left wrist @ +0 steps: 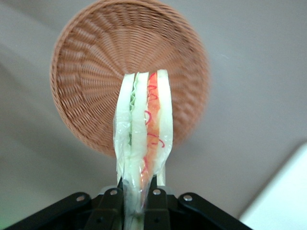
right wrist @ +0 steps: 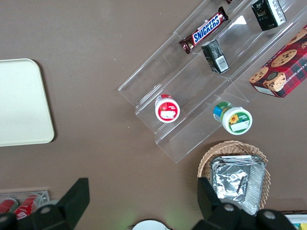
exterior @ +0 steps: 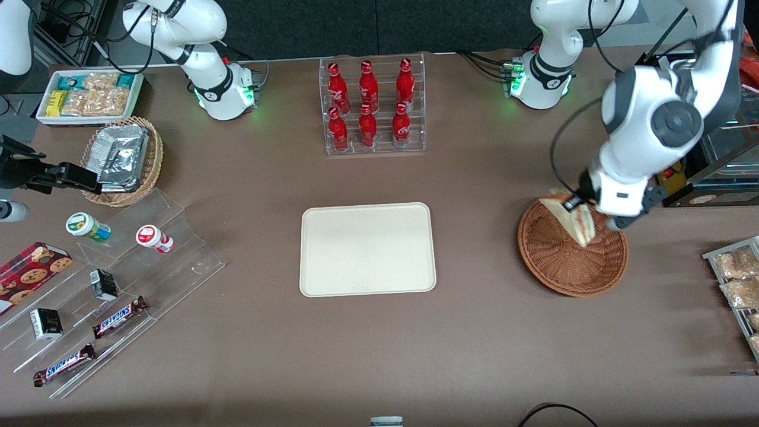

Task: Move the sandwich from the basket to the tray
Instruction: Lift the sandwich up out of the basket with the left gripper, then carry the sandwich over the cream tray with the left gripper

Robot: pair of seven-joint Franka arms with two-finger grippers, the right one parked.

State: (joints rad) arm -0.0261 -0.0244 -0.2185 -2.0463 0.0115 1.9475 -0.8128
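Note:
The sandwich (exterior: 574, 217) is a wrapped white-bread wedge with red and green filling, held above the round reddish-brown wicker basket (exterior: 554, 264). My left gripper (exterior: 584, 209) is shut on it over the basket's part farther from the front camera. In the left wrist view the fingers (left wrist: 156, 199) pinch the sandwich (left wrist: 145, 125) with the basket (left wrist: 96, 72) below it. The cream tray (exterior: 367, 249) lies at the table's middle, bare, toward the parked arm from the basket; a corner of it shows in the left wrist view (left wrist: 283, 196).
A clear rack of red bottles (exterior: 372, 107) stands farther from the camera than the tray. Snack packets (exterior: 738, 279) lie at the working arm's end. A tan basket with foil packets (exterior: 123, 159), acrylic steps with snacks (exterior: 112, 290) and a white snack box (exterior: 89, 96) sit toward the parked arm's end.

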